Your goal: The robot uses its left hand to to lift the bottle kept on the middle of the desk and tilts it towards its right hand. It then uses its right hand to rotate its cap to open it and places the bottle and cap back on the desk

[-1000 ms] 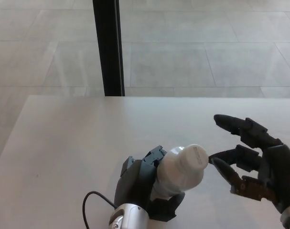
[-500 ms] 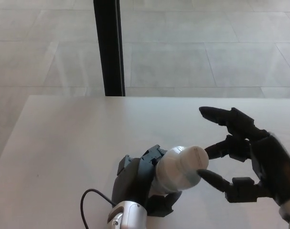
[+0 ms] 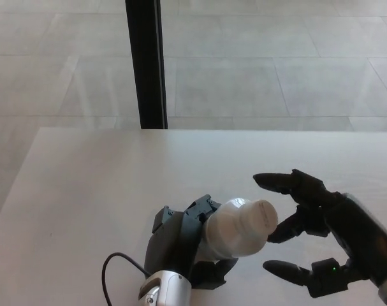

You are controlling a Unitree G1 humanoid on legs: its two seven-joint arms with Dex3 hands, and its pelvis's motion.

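two hands in view, both at the near edge. left hand (image 3: 180, 245) comes up from abt 6 o'clock, wrapped tight round the bottle (image 3: 234, 228) body, cable (image 3: 113, 271) looping off its wrist at 7. bottle is held above the desk (image 3: 85, 191), low centre of view, tilted so the cap (image 3: 262, 217) points toward 3 o'clock. cap looks on, not yet turned as far as i can tell.

right hand (image 3: 321, 239) sits at 4 o'clock, spread wide and holding nothing: one finger arcs over the cap end at abt 1 o'clock of it, a second tip is just beside the cap's edge at 3, thumb hangs below at 5. can't tell if any tip actually touches the cap.

farther out, bare desk to the far edge, then a black post (image 3: 145, 64) at 12 and tiled floor (image 3: 276, 64) beyond.

risks, as i judge: fingers close off-centre and slide off the smooth cap; twist torque spins the whole bottle in the left grip if that hold is too light; a push from 3 o'clock knocks the bottle back or out; cap drops and rolls off desk once loose.
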